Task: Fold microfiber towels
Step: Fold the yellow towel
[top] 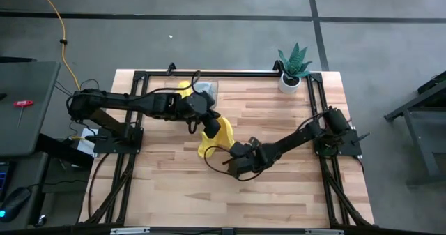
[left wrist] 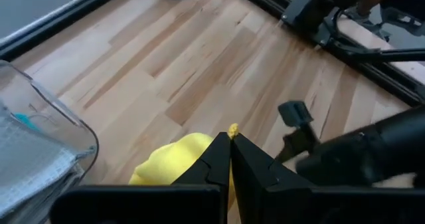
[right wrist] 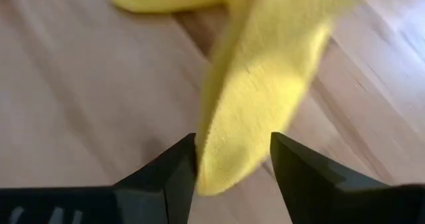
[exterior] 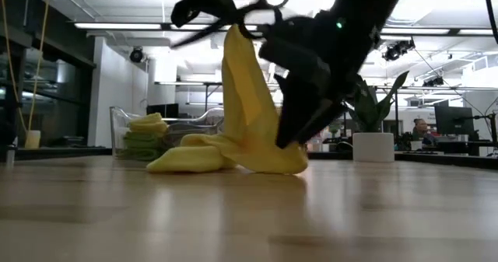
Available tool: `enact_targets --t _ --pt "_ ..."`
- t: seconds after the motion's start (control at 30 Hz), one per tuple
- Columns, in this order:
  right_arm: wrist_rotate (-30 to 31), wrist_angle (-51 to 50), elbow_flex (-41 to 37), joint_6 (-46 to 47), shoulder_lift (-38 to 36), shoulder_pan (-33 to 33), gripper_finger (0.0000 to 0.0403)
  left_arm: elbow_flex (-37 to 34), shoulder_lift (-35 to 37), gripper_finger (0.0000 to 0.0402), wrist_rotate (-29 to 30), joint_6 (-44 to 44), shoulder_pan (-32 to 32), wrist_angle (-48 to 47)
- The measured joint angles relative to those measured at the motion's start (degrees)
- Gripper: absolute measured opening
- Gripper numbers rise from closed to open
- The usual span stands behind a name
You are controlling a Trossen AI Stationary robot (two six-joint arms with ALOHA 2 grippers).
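While your left gripper pinched the limp yellow towel aloft, right gripper gaped around its 6-o'clock hem; grab there.

No words, numbers, labels or signs can be read in any of the views — not on the arms and not on the wooden tabletop. Far back in the room there are screens, but whatever may be on them is too small and dim to read.
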State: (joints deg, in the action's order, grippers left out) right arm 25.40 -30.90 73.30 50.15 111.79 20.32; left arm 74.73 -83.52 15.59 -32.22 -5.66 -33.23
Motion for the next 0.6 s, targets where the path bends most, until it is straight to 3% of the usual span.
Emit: enact_targets --t 0.33,0.6 --pt "-2.62 -4.08 -0.13 3.9 0.02 -0.01 0.0141 0.06 1.15 0.0 0.02 0.47 -0.59 0.54" --pt "-4.43 -7.55 -0.16 4.02 0.01 -0.2 0.0138 0.06 1.25 0.0 0.02 0.49 -0.84 0.5"
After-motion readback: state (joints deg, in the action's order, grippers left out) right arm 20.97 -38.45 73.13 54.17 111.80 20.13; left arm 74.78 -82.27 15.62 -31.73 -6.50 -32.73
